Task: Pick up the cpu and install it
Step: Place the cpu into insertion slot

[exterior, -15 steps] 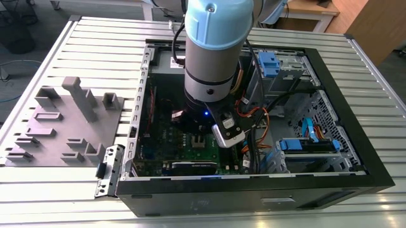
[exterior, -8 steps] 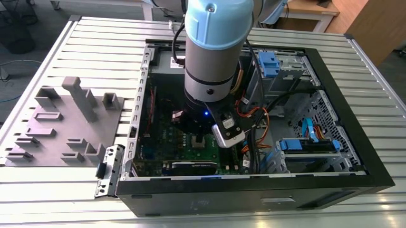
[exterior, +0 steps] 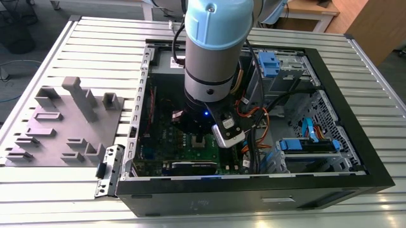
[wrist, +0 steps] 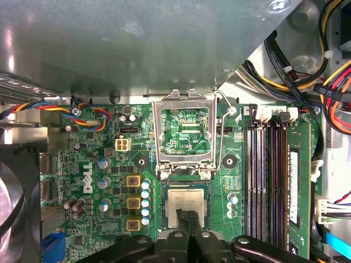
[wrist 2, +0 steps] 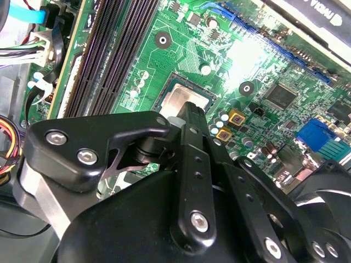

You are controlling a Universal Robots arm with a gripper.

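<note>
Cpu [wrist: 185,198] partly hidden behind end effector [wrist: 187,212].

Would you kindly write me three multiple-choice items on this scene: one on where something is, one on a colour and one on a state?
1. Where does the chip lie?
A. On the grey tray outside the case
B. In the socket on the circuit board
C. On the blue drive bracket

2. What colour is the circuit board?
A. Red
B. Black
C. Green

3. How does the metal frame by the socket stand?
A. Flipped open, away from the chip
B. Shut down over the chip
C. Taken off and laid on the table

Answers:
1 B: both wrist views show the silver-grey square seated in the socket.
2 C: the board is green in all three views.
3 A: in the first wrist view the hollow frame stands swung back beside the chip, with the board seen through its middle.
</note>
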